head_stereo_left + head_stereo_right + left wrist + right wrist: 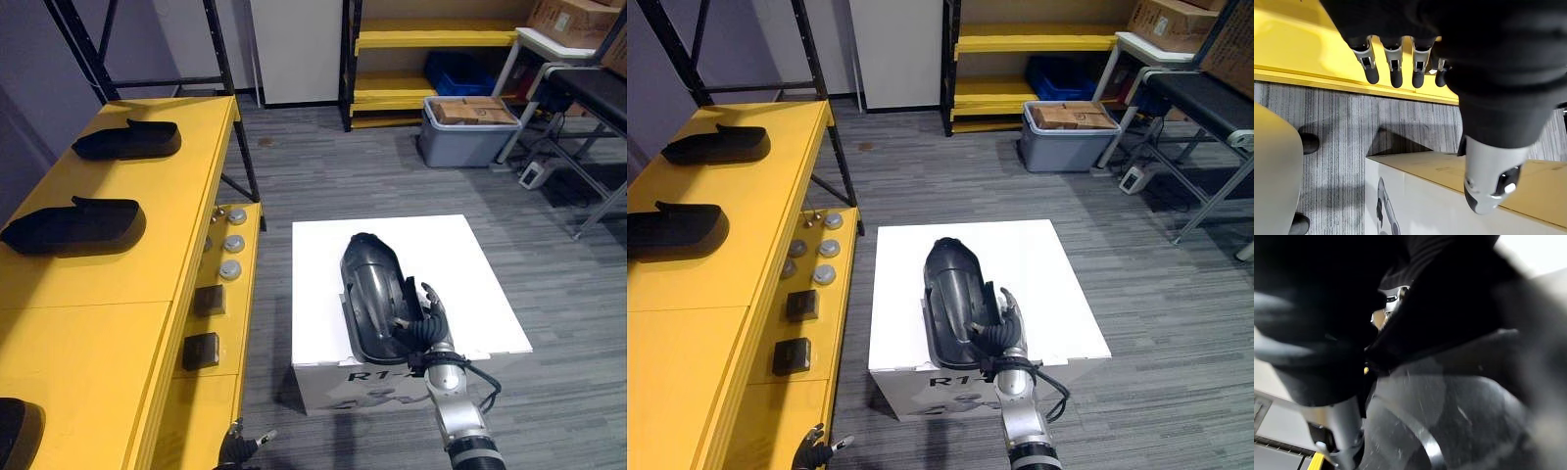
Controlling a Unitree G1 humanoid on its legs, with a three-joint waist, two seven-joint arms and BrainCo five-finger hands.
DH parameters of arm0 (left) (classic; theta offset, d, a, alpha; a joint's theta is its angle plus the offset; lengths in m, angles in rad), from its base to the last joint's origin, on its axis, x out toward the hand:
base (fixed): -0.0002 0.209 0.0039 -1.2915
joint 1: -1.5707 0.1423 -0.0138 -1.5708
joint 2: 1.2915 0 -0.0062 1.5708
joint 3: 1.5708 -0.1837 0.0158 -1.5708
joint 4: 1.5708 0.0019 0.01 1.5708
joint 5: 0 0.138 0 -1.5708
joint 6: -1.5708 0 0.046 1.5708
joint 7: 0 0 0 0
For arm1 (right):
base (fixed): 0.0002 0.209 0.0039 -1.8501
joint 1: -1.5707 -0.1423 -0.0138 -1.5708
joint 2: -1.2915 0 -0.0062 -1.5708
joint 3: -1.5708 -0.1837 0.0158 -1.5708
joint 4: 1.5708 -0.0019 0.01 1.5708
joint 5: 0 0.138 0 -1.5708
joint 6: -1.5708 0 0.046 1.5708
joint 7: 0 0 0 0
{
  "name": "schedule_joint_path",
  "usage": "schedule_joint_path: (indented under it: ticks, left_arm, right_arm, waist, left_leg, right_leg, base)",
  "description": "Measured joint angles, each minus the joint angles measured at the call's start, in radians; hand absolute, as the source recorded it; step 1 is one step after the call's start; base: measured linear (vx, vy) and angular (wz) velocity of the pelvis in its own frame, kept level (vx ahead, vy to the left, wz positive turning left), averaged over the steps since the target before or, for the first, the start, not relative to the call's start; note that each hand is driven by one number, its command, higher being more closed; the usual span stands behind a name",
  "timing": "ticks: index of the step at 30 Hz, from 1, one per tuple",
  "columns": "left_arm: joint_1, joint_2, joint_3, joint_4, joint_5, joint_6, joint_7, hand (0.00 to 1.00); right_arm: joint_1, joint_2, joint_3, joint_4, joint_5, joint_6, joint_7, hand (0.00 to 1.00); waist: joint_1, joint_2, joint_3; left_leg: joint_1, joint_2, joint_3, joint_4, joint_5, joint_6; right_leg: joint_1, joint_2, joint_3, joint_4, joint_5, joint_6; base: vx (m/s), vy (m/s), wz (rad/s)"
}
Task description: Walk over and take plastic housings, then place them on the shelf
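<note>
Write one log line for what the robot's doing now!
phase: pick | right hand: open at housing on white box | left hand: open, idle | shelf: holds other housings

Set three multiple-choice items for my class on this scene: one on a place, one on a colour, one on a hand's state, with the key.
1. Where is the plastic housing that the right hand has reached?
A. on the yellow shelf
B. on the white box
C. on the floor

2. What colour is the top of the shelf that bears the other housings?
A. blue
B. white
C. yellow

3. How is the right hand?
A. open, held clear of the housing
B. open, at the housing's rim
C. flat on the shelf

Key: 1 B, the housing lies on the box's white top. 2 C, the shelf top is yellow. 3 B, the hand is open at the housing's rim.
</note>
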Motion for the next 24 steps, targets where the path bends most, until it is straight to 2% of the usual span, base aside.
schedule_joint_path:
  ticks: [6,11,14,21,24]
  left_arm:
    - [-0.009,-0.002,-0.001,0.01,0.0,0.003,0.019,0.0]
    - [-0.01,-0.001,-0.001,0.01,0.001,0.008,0.019,0.0]
    - [-0.012,0.002,-0.001,0.009,0.0,0.008,0.018,0.0]
    - [-0.01,0.006,-0.006,-0.006,-0.001,0.008,0.018,0.0]
    - [0.003,0.004,-0.02,-0.049,-0.003,0.008,0.019,0.0]
  right_arm:
    - [-0.024,0.031,-0.043,0.025,0.006,0.012,-0.036,1.0]
    - [-0.025,0.027,-0.076,0.026,0.08,0.013,-0.034,1.0]
    - [-0.022,0.019,-0.075,0.021,0.141,0.009,-0.031,1.0]
    - [-0.007,0.024,-0.041,0.002,0.202,0.003,-0.01,1.0]
    - [0.03,0.025,-0.015,-0.068,0.212,0.003,-0.005,1.0]
  waist:
    - [0.006,-0.004,0.003]
    - [0.006,-0.008,0.004]
    - [0.007,-0.013,0.007]
    - [0.014,-0.018,0.011]
    - [0.019,-0.018,0.011]
  left_leg:
    - [0.02,0.001,-0.007,-0.034,0.015,0.0]
    - [0.021,0.0,-0.006,-0.043,0.016,0.001]
    - [0.022,0.003,-0.001,-0.043,0.015,0.0]
    - [0.034,0.002,0.009,-0.041,0.013,-0.002]
    - [0.034,0.002,0.008,-0.041,0.012,-0.003]
  right_leg:
    - [0.009,0.001,-0.008,-0.005,0.0,0.0]
    - [0.013,0.002,-0.007,-0.018,0.0,0.0]
    - [0.013,0.004,-0.006,-0.02,0.0,0.0]
    - [0.021,0.003,0.012,-0.019,0.0,0.0]
    - [0.02,0.003,0.012,-0.018,-0.001,0.001]
  base:
    - [-0.01,-0.003,0.03]
    - [0.02,0.0,-0.01]
    - [0.05,-0.006,-0.02]
    - [0.01,0.009,-0.06]
    - [-0.04,0.007,0.0]
